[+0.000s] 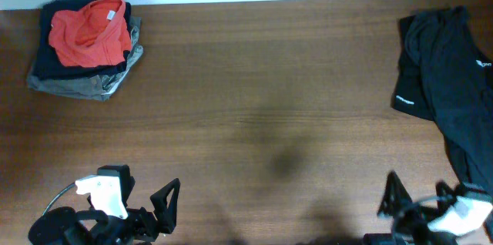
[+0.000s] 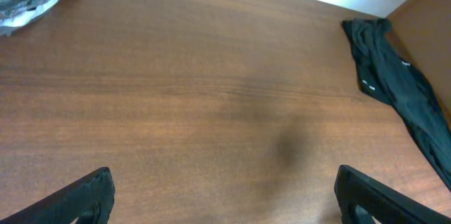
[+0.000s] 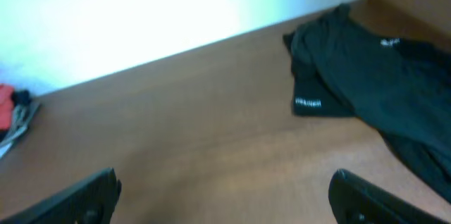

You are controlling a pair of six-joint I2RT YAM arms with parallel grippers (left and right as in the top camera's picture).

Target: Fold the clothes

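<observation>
While the left claw [image 2: 225, 206] and right claw [image 3: 222, 199] gape empty at the near edge of the bench [image 1: 254, 83], the T-shirt [image 1: 88, 33] tops a far-left corner pile [image 1: 77, 85].

No text was legible in any view. Black garment [image 1: 443, 60]: small white logo [image 3: 307, 101] near its edge, letters too blurred to read; a second white mark [image 3: 388, 41] was likewise unreadable. T-shirt [image 1: 88, 37]: white neck tag [image 1: 110, 15], no print resolved.
</observation>
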